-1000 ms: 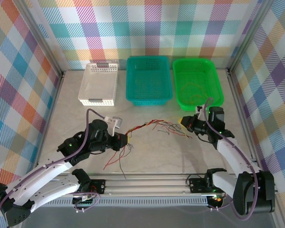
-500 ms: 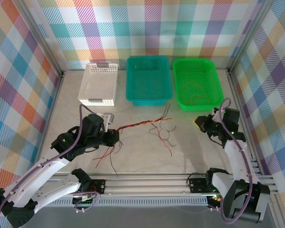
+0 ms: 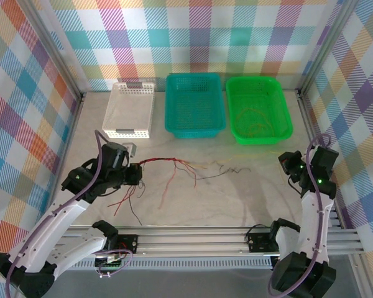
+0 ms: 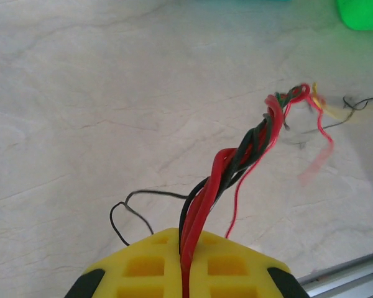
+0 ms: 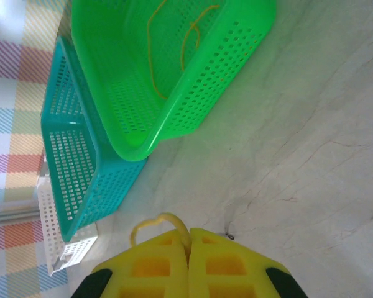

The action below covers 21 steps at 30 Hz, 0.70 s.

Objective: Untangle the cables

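Observation:
The cables [image 3: 165,161] are a twisted bundle of thin red and black wires, stretched across the table's middle. Loose red ends hang toward the front. My left gripper [image 3: 137,171] is shut on the bundle's left end. In the left wrist view the twisted strands [image 4: 248,146] run out from between the yellow fingers of that gripper [image 4: 185,239]. My right gripper [image 3: 286,162] is far to the right, near the green basket. Its wrist view shows this gripper [image 5: 189,234] shut on a thin yellow wire [image 5: 168,218], which loops out at the fingertips.
Three baskets stand along the back: white [image 3: 127,132], teal [image 3: 194,131] and green [image 3: 261,141]. Yellow-orange wires [image 5: 152,68] lie inside the green one. A metal rail [image 3: 205,234] runs along the front edge. A thin black wire [image 3: 227,171] trails on the table.
The grippers have pulled apart, the left one leftward and the right one far to the right. The bundle has stretched out and thinned, with the yellow wire drawn away from it.

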Each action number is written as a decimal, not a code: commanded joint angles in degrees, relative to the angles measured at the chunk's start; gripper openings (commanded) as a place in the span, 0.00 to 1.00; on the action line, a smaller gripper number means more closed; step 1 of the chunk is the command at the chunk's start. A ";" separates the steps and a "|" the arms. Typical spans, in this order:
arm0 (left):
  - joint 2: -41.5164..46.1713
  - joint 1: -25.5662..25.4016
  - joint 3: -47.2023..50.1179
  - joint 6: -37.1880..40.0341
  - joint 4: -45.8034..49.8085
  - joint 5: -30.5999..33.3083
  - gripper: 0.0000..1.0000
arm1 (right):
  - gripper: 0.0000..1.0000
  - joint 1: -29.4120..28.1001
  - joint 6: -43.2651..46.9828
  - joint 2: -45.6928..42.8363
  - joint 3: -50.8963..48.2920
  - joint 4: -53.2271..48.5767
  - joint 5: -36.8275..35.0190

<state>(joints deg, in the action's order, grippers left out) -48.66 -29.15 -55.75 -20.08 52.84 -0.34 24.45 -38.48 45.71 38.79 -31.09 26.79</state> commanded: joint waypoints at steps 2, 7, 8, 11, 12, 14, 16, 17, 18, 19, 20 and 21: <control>0.61 2.72 0.60 1.10 0.70 0.75 0.00 | 0.00 0.69 0.06 -0.87 0.84 -1.13 -1.33; -0.37 3.34 0.96 1.05 0.01 1.06 0.00 | 0.00 0.69 -0.54 -2.03 1.81 -1.37 -1.40; -0.63 3.47 0.78 1.27 0.69 2.36 0.00 | 0.00 0.68 -0.22 -2.19 2.57 -1.96 -2.01; -0.77 3.97 0.55 0.38 1.84 6.08 0.00 | 0.00 1.06 -1.99 -2.63 2.05 -1.66 -1.61; -0.72 4.25 0.38 -0.40 2.43 7.73 0.00 | 0.00 1.57 -2.57 -2.74 1.40 -1.19 -0.66; -0.06 4.83 0.46 -1.19 2.68 9.36 0.00 | 0.00 2.32 -2.55 -2.82 0.62 -0.67 0.99; 0.61 5.58 0.33 -1.96 3.17 11.17 0.00 | 0.00 2.32 -1.75 -2.51 0.60 -1.33 1.10; 1.12 6.13 0.16 -2.43 3.47 12.36 0.00 | 0.00 2.36 -1.48 -2.47 0.70 -1.78 0.15; 1.93 6.82 0.17 -2.89 3.71 13.68 0.00 | 0.00 2.32 -1.34 -2.60 0.91 -2.36 -0.67; 2.96 7.35 0.32 -3.18 3.64 14.11 0.00 | 0.00 2.43 -1.43 -2.83 0.95 -2.72 -1.29; 3.97 7.65 0.45 -3.44 3.50 14.56 0.00 | 0.00 2.51 -1.72 -2.96 0.94 -2.73 -1.44; 4.94 7.83 0.55 -4.04 3.66 15.55 0.00 | 0.00 2.61 -2.11 -2.91 1.02 -2.90 -1.52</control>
<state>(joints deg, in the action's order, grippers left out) -46.72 -22.74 -55.22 -21.85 54.63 9.58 26.15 -39.86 43.48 39.53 -32.97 26.79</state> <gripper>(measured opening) 0.065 0.067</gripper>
